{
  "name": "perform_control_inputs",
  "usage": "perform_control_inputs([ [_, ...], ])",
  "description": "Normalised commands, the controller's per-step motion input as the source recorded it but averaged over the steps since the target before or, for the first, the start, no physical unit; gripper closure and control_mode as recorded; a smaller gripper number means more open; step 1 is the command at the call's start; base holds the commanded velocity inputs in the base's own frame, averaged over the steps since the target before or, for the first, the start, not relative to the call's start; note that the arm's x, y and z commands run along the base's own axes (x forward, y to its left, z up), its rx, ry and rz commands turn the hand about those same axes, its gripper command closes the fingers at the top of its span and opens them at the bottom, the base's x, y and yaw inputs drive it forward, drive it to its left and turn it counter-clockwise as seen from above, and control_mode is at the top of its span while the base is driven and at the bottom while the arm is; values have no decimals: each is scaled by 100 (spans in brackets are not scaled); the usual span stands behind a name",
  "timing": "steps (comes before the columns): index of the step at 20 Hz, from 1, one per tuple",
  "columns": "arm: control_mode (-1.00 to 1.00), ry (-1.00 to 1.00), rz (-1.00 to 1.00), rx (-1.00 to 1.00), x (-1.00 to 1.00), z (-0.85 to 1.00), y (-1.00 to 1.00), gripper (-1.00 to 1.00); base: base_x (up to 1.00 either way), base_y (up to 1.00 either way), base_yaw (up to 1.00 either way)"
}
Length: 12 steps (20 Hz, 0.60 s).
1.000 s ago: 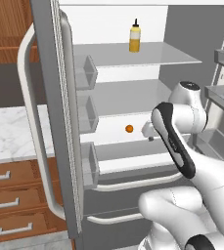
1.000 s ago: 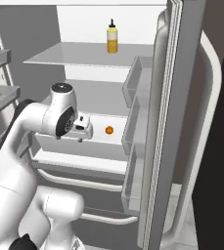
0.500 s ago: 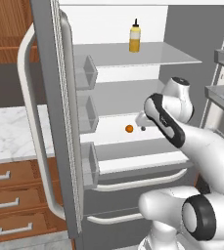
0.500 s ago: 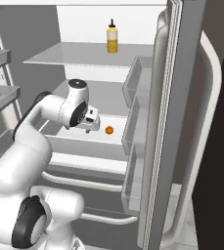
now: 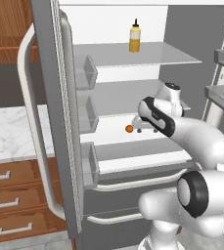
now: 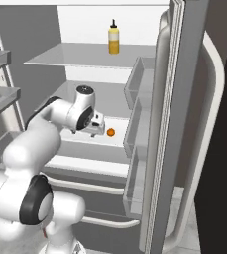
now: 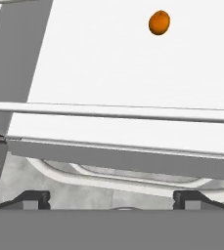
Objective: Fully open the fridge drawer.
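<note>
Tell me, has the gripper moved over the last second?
Yes. In the left base view the gripper has swung left, deeper into the fridge, and now sits close beside the orange on the shelf.

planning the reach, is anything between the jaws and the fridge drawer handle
Nothing visible blocks it. The gripper hangs above the fridge drawer, its open jaws pointing down at the pale bar handle. The small orange sits farther back on the white shelf floor, off that path.

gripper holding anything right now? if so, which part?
Nothing held. The gripper is open, its fingertips wide apart above the fridge drawer, whose bar handle runs untouched below them.
</note>
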Motion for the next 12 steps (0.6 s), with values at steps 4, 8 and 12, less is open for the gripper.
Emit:
perform_control_inputs([
  [4,-100,-1,0,0,36,-42,0,-100,0,0,0],
  [8,-100,-3,0,0,34,-24,0,-100,0,0,0],
  [12,-100,-1,0,0,39,-24,0,-100,0,0,0],
])
